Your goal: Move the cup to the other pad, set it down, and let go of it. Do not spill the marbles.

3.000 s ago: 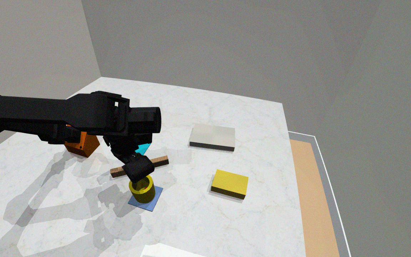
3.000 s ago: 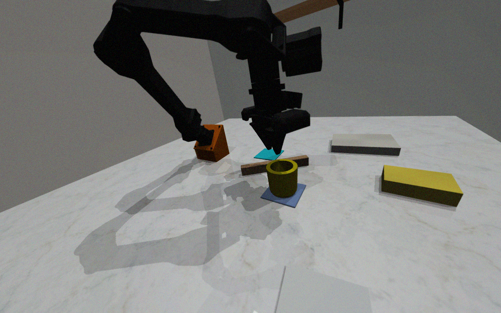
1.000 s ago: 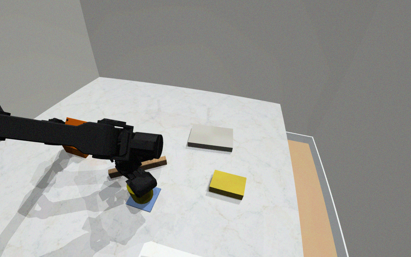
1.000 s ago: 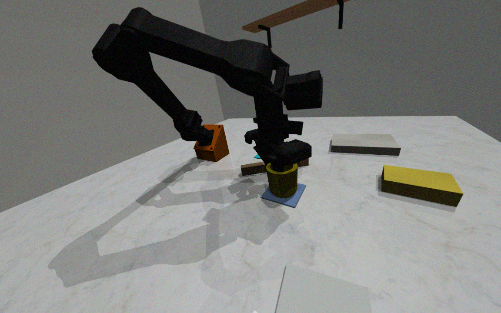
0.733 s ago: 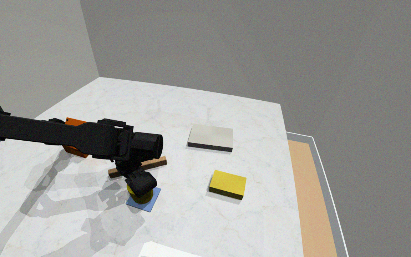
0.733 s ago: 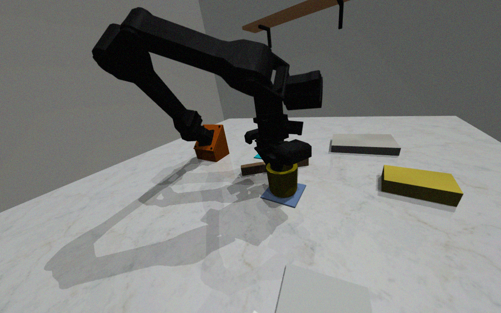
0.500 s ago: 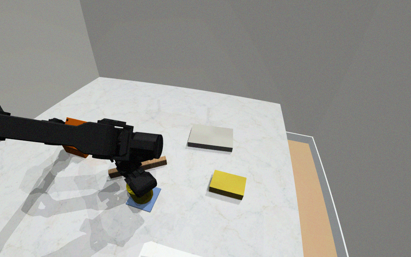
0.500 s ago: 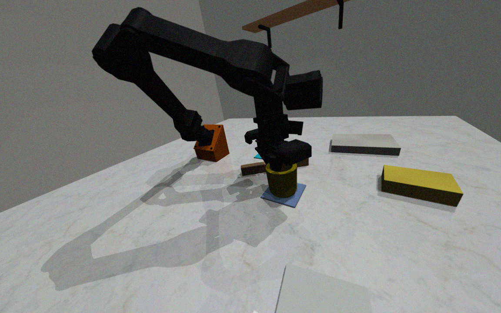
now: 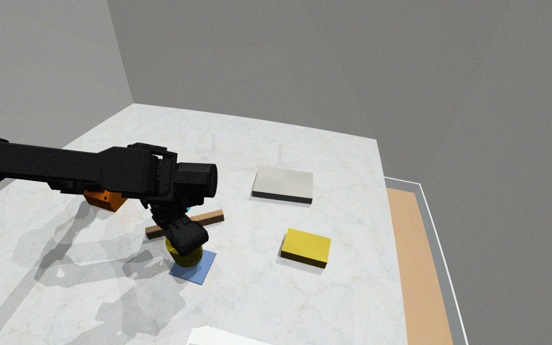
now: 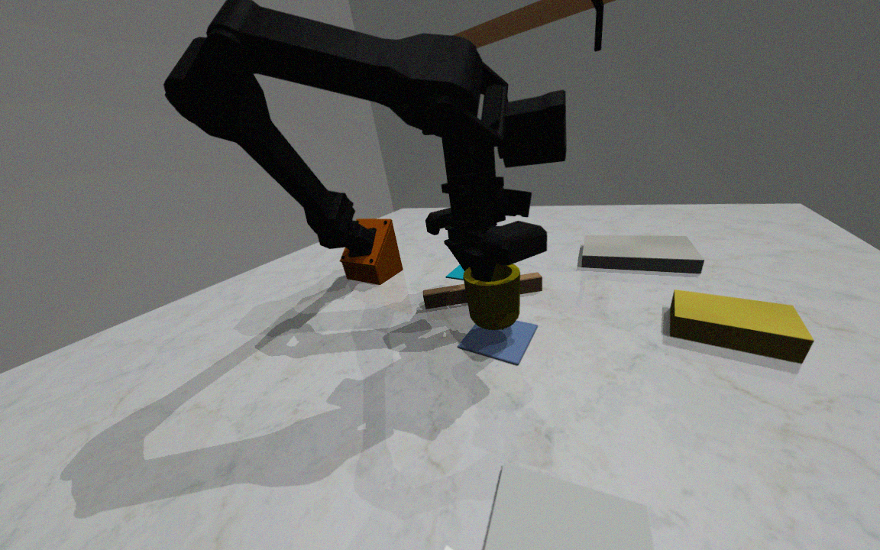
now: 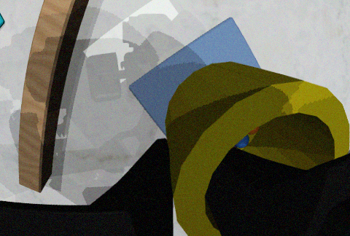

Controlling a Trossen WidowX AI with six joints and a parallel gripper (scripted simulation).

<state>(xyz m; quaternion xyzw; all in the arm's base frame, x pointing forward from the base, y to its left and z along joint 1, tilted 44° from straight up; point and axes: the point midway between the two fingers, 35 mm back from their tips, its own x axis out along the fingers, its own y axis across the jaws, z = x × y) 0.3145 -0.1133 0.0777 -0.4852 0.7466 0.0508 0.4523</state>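
The yellow cup [image 9: 188,259] [image 10: 493,304] [image 11: 204,94] is upright or nearly so, a little above the blue pad [image 9: 201,275] [image 10: 519,344] [image 11: 219,46]. My gripper [image 10: 490,270] [image 11: 179,146] is shut on the cup's wall, one finger inside the cup and one outside. In the wrist view a blue marble [image 11: 242,141] and an orange marble [image 11: 254,130] show inside the cup; the finger hides the rest of the inside. The other pad, cyan [image 9: 188,209] [image 10: 455,273] [image 11: 1,21], lies beyond the wooden bar, mostly hidden in the top and exterior views.
A wooden bar [image 9: 213,217] [image 10: 444,296] [image 11: 47,54] lies between the pads. A yellow block [image 9: 305,246] [image 10: 737,325] and a grey block [image 9: 284,184] [image 10: 642,253] lie to the right. An orange wedge [image 9: 108,201] [image 10: 388,260] stands to the left, behind the arm.
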